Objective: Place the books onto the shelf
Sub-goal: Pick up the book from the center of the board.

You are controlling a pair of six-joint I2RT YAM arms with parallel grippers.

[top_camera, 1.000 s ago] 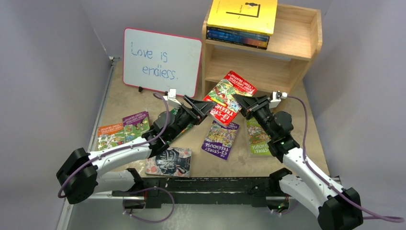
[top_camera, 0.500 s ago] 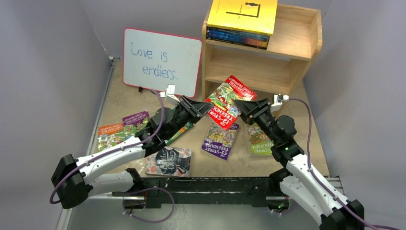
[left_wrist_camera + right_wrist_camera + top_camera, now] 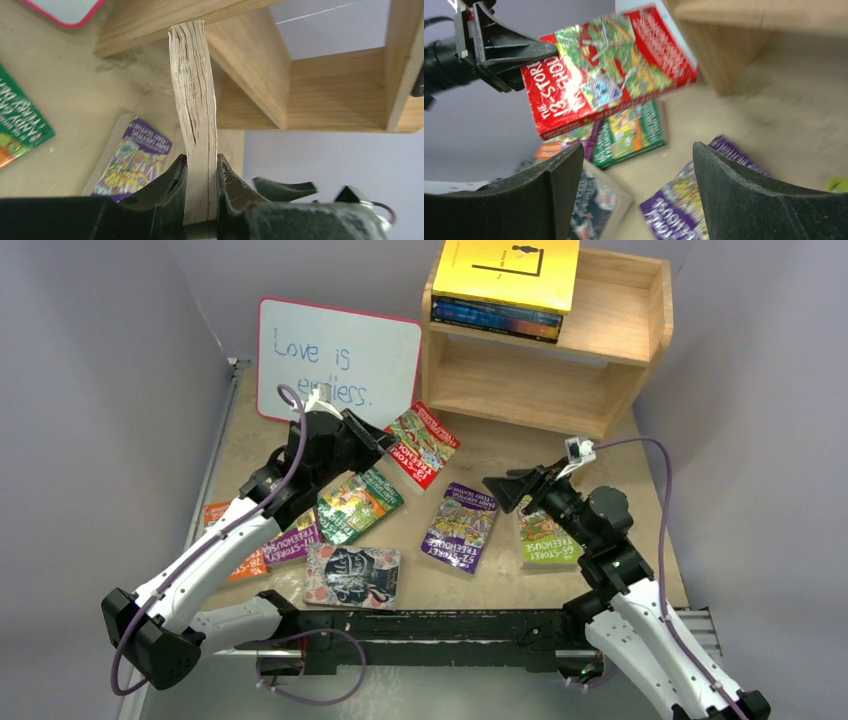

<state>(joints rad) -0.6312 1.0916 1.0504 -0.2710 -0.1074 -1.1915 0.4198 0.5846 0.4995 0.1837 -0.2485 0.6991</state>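
My left gripper [image 3: 378, 440] is shut on a red paperback [image 3: 422, 444] and holds it in the air in front of the whiteboard's right end. In the left wrist view the fingers [image 3: 175, 180] clamp its cream page edge [image 3: 195, 95]. The right wrist view shows that book [image 3: 609, 65] gripped at its corner by the left gripper [image 3: 546, 50]. My right gripper [image 3: 500, 490] stands open and empty above a purple book [image 3: 460, 525]. On the wooden shelf [image 3: 600, 340], the top tier carries a yellow book [image 3: 507, 270] on dark blue ones [image 3: 497, 318].
A pink-edged whiteboard [image 3: 335, 365] leans at the back left. Lying on the table are a green book [image 3: 358, 504], a floral dark book [image 3: 352, 575], a purple one [image 3: 290, 540], an orange one [image 3: 245, 562] and a green-yellow one [image 3: 545, 535] under the right arm.
The left gripper shut on the red book while the right gripper opened and let it go. The left arm then carried the book left and back; the right arm drew back.
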